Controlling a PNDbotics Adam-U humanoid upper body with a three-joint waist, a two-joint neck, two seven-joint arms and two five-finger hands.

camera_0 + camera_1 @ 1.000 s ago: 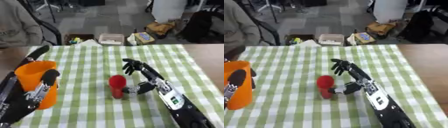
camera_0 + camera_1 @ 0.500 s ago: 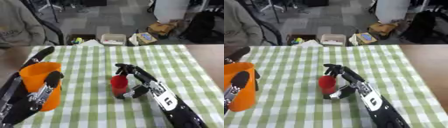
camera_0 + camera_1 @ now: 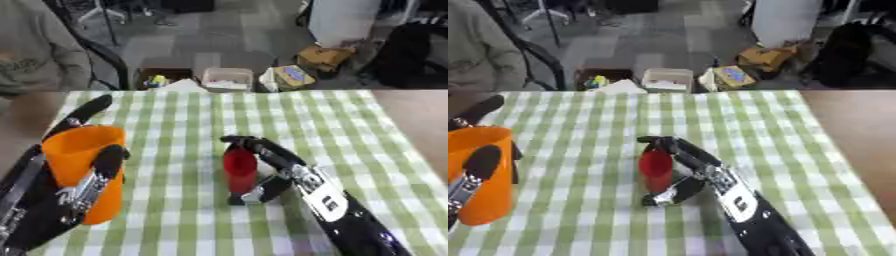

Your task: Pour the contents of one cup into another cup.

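Left eye view: left hand (image 3: 66, 200) is coming in from the lower left corner, grasping the orange cup (image 3: 83, 172) w/ fingers wrapped round the wall and thumb lying across the front. Cup is sitting upright in that hand, over the left part of the green-and-white checked tablecloth (image 3: 184, 115); its base is clear of the cloth. Right hand (image 3: 271, 172) is reaching in from the lower right, fingers arching over the top and far side of the red cup (image 3: 239, 170), thumb lying near its base on the near side, but it's not yet gripping the red cup. Red cup is standing upright near the table's centre, well apart from the orange one. Contents of either cup: can't tell.

Right eye view: orange cup (image 3: 483, 175) is showing at the left edge, partly cut off, w/ the left hand (image 3: 474, 175) curling round it. Red cup (image 3: 656, 170) is sitting just left of centre, right hand (image 3: 693, 172) closing around it from the right side. Beyond the far table edge, cardboard boxes (image 3: 667, 80) are sitting on the grey floor.
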